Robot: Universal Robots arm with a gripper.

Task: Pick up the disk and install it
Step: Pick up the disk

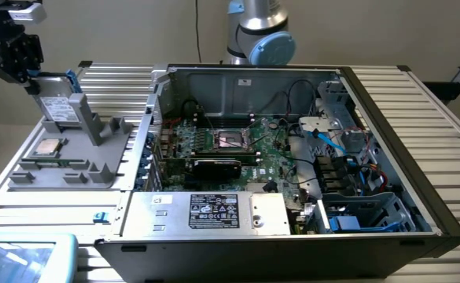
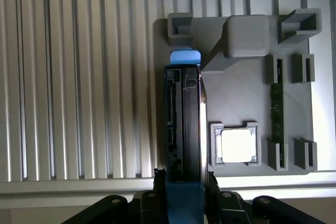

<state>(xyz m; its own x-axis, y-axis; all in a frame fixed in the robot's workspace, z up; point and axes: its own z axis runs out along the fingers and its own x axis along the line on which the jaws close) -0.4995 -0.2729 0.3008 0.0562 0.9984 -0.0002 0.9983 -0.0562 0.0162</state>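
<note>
Disk (image 1: 55, 103) (image 2: 184, 124) stands on edge at the upper left of the exterior view, with its white label facing us and its blue frame showing along the side. We see the fingers (image 1: 32, 84) (image 2: 212, 178) pinching its upper end, one on each flat face, with the blue end tab between them in the wrist view. Its lower end sits among the posts of the grey holder (image 1: 72, 168) (image 2: 236, 93), which lies on the ribbed bench (image 1: 112, 76) (image 2: 79, 77). We cannot tell whether the disk touches the holder's floor. A square silver chip (image 1: 48, 147) (image 2: 236, 145) rests in a pocket of the holder just beside the disk, and a green memory stick (image 2: 276, 114) lies in a slot further along. The open computer case (image 1: 387, 88) fills the middle and right of the exterior view, well apart from the disk, with the robot arm (image 1: 261, 35) rising behind it.
</note>
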